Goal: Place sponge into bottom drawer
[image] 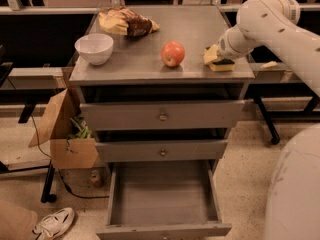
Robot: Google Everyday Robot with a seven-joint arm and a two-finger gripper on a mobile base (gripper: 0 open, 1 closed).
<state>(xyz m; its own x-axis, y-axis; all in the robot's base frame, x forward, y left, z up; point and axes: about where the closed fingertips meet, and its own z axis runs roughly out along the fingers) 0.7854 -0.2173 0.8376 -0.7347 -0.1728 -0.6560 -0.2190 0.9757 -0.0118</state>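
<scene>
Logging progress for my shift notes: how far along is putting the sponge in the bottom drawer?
Done: the deep grey metal bottom drawer stands pulled open, nothing visible inside. In hand: the gripper is at the green-topped yellow sponge, which lies on the grey cabinet top, unlifted. Left: lift it, carry it down, release it in the drawer.

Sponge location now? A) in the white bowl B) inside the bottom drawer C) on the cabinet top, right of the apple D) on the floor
C: the sponge lies on the cabinet top right of the apple, the gripper right at it; the bottom drawer stands open with no sponge in it.
</scene>
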